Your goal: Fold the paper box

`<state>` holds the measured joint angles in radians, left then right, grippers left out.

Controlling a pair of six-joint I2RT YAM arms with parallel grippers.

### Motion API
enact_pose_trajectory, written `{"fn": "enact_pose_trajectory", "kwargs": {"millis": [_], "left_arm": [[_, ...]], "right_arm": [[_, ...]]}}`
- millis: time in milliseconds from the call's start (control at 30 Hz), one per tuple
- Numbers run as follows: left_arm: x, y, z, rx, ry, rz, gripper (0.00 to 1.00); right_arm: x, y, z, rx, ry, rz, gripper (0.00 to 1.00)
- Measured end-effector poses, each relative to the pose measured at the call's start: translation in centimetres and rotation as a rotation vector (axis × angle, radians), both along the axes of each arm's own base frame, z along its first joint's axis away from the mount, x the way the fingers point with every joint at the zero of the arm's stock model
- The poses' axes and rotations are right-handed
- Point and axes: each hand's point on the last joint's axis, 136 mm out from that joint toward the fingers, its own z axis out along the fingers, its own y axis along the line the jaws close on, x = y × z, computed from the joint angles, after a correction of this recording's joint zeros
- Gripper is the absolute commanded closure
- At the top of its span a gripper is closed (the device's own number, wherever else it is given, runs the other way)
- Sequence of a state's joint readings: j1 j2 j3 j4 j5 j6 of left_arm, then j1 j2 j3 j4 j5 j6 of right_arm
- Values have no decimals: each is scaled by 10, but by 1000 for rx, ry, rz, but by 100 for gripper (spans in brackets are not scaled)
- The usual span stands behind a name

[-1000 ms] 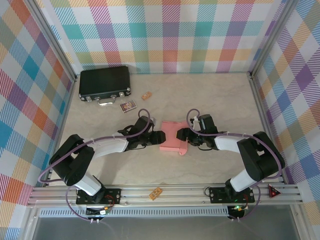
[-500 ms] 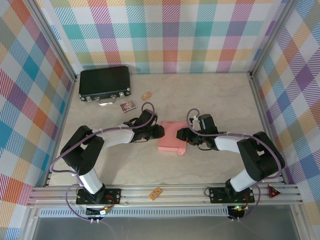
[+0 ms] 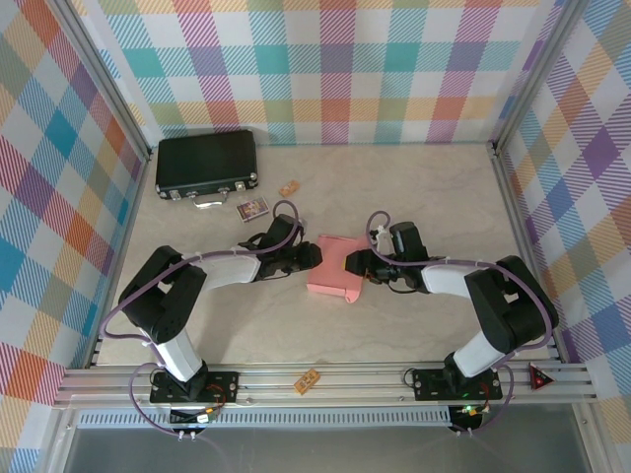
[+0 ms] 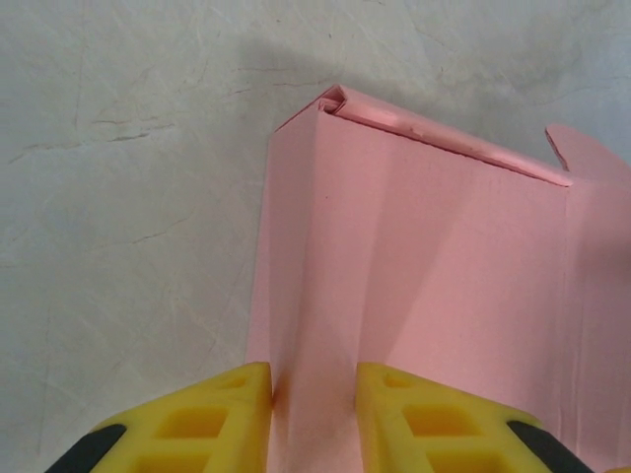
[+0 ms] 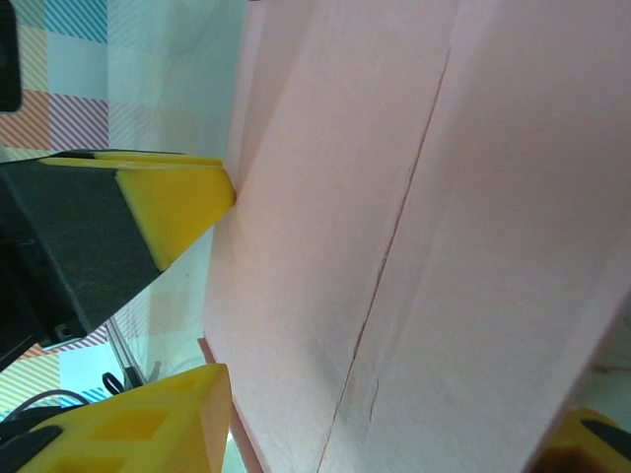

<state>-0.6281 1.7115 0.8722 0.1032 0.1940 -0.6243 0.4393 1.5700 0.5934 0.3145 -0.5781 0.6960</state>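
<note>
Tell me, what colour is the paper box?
The paper box is plain salmon pink, seen best in the left wrist view.

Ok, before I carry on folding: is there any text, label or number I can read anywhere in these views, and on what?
Nothing here is readable.
paper box: plain pink, no print in the top or wrist views.
small card beside the black case: printed, too small to read.
tan tag on the table: too small to read.
tan tag on the front rail: too small to read.

Paper box (image 3: 330, 271) slightly farther left.
</note>
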Motion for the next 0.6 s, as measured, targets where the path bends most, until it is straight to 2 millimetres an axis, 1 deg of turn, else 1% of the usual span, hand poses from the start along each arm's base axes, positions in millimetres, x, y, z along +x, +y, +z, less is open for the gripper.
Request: {"fn": "enact_pose_trajectory", "kwargs": {"millis": [167,400,533,600], "left_arm": [[2,4,0,-25,-7,21,66],[1,21,0,-43,-27,80,62],[-6,27,-7,-42,-10,94,61],[-9,31,-12,-35,4,102,61]], "right_arm": [[5,7,11,14,-20,12,49],[22,24,44,44,-87,42,49],[29,40,67,67,-146,82,49],[30,48,74,76,-159,102,49]]}}
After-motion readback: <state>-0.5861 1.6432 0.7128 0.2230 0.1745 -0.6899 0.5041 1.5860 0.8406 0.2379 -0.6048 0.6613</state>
